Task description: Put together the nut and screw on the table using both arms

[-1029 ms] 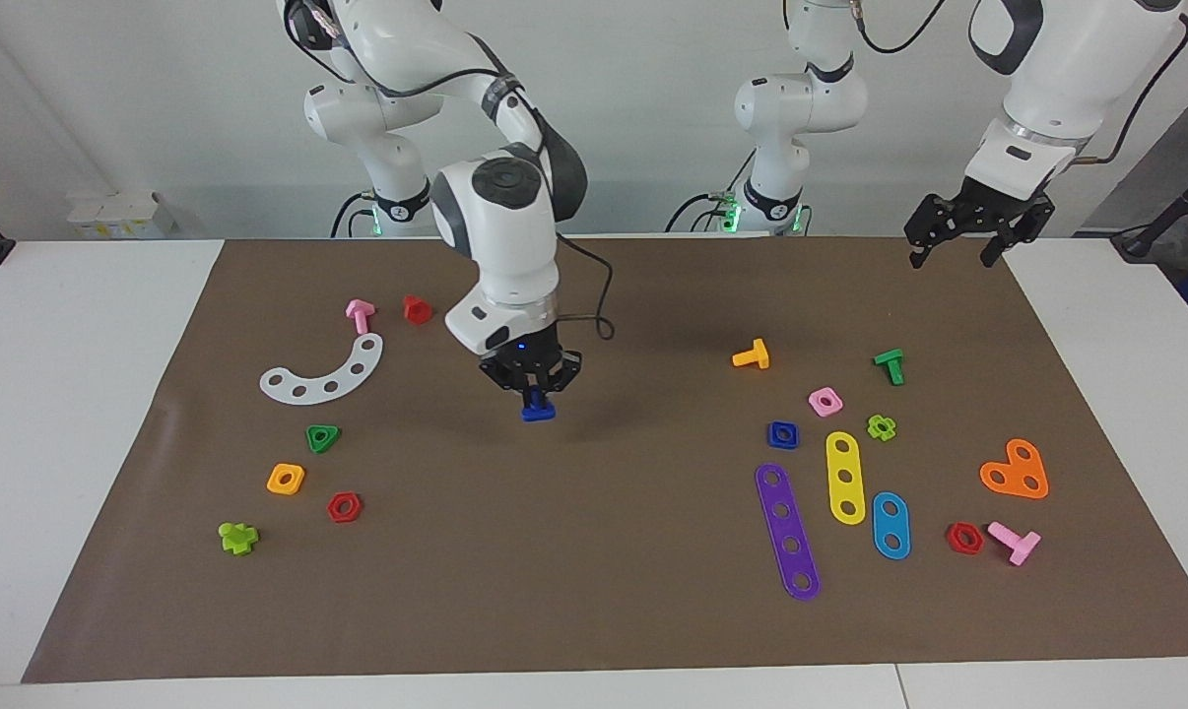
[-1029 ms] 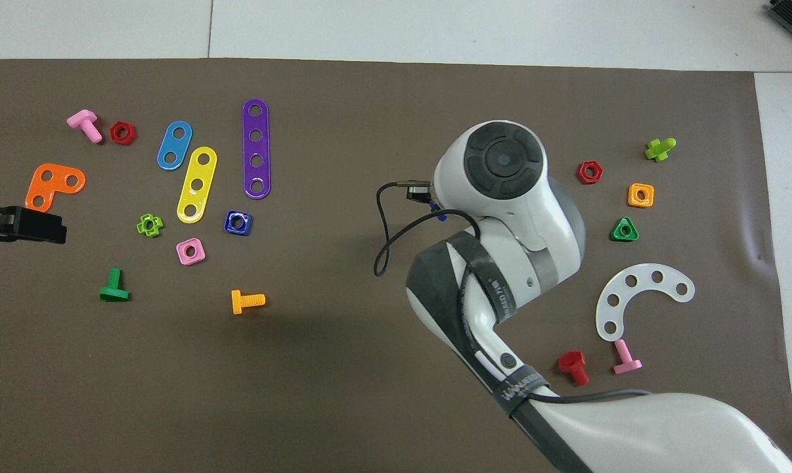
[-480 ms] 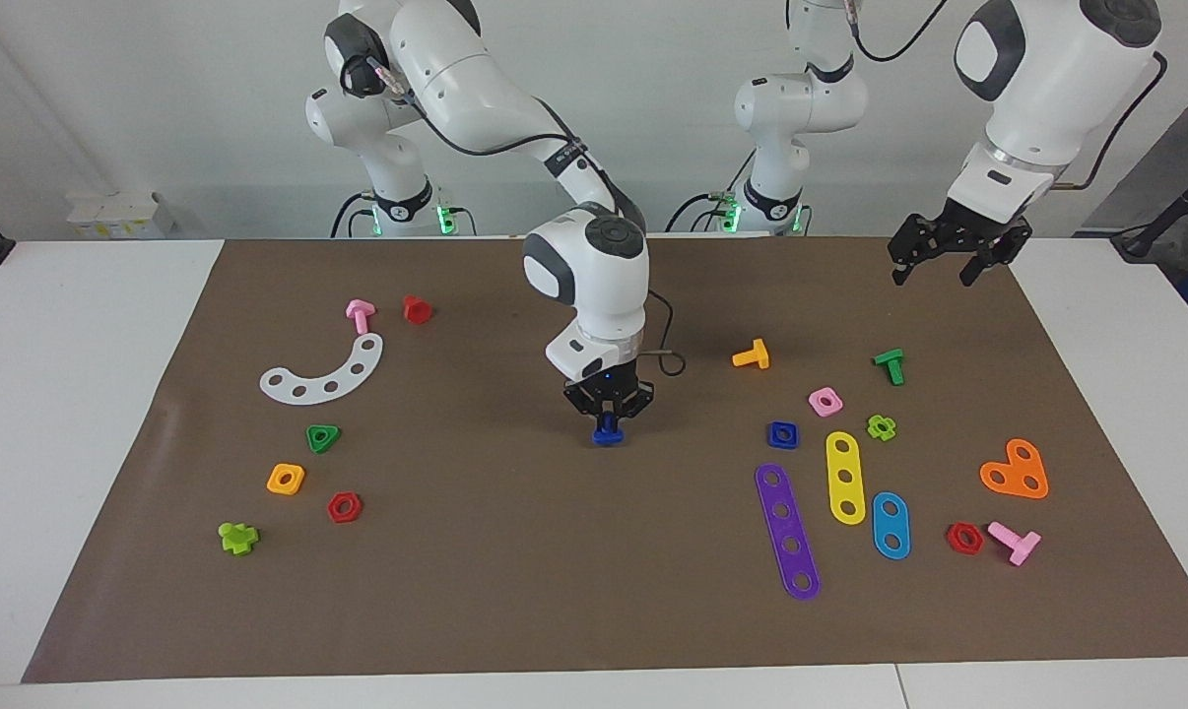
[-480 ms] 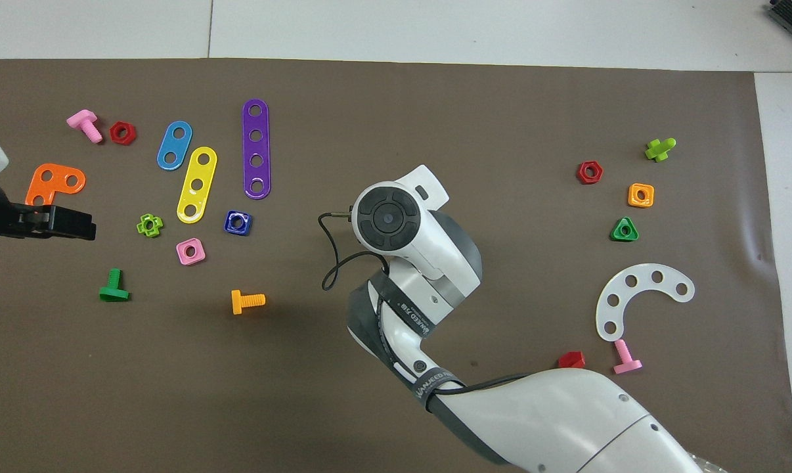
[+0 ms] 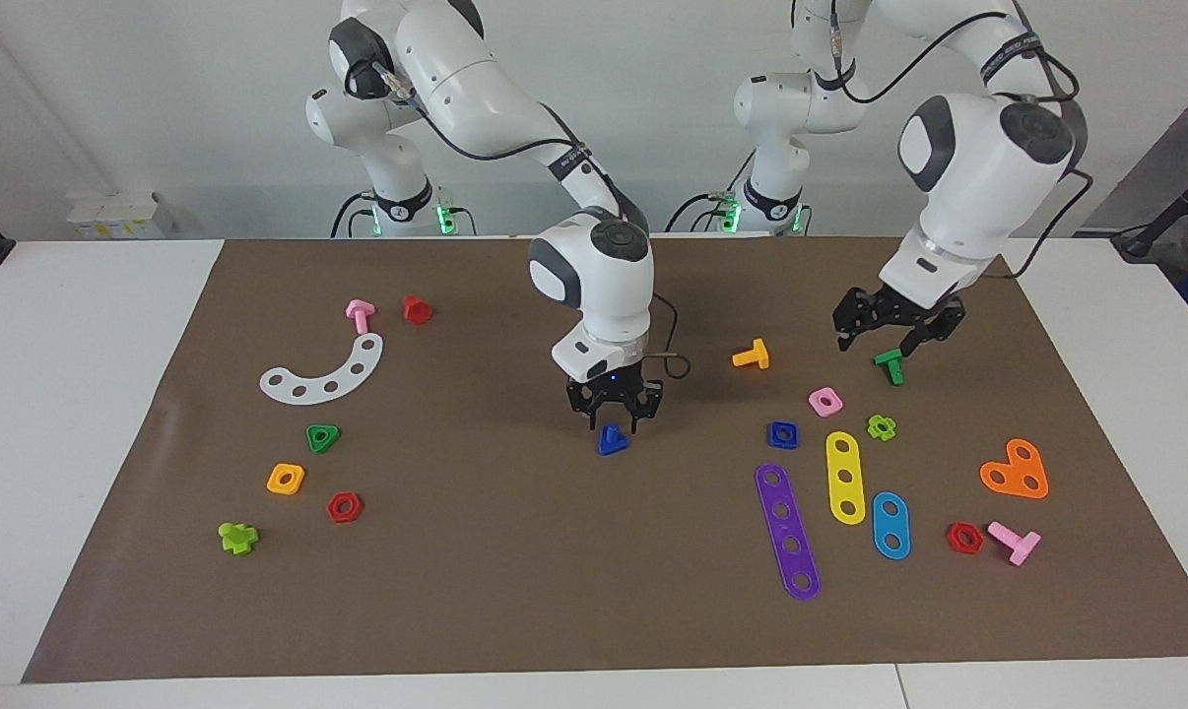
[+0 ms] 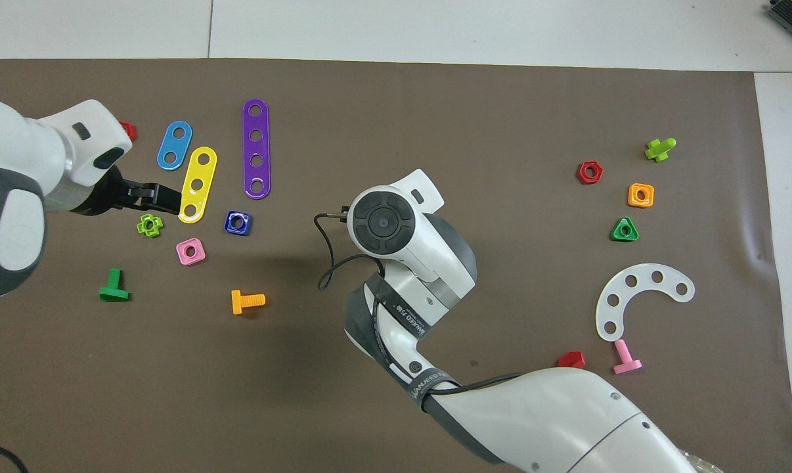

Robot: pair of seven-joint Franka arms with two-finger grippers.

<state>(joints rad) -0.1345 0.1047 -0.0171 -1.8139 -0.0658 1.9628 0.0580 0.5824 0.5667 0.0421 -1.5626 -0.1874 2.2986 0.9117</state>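
A brown mat [image 5: 555,591] covers the white desk [image 5: 72,394]. At the facing view's centre the right hand [image 5: 614,421] hovers just above the blue screw [image 5: 612,440], fingers spread wide, holding nothing. At centre right the blue nut [image 5: 782,434] lies on the mat. At upper right the left hand [image 5: 885,340], fingers apart and empty, hangs over the mat.

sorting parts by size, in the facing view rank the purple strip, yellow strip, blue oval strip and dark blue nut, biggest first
1. purple strip
2. yellow strip
3. blue oval strip
4. dark blue nut
All lie close together on the mat, so nearness hardly skews this.
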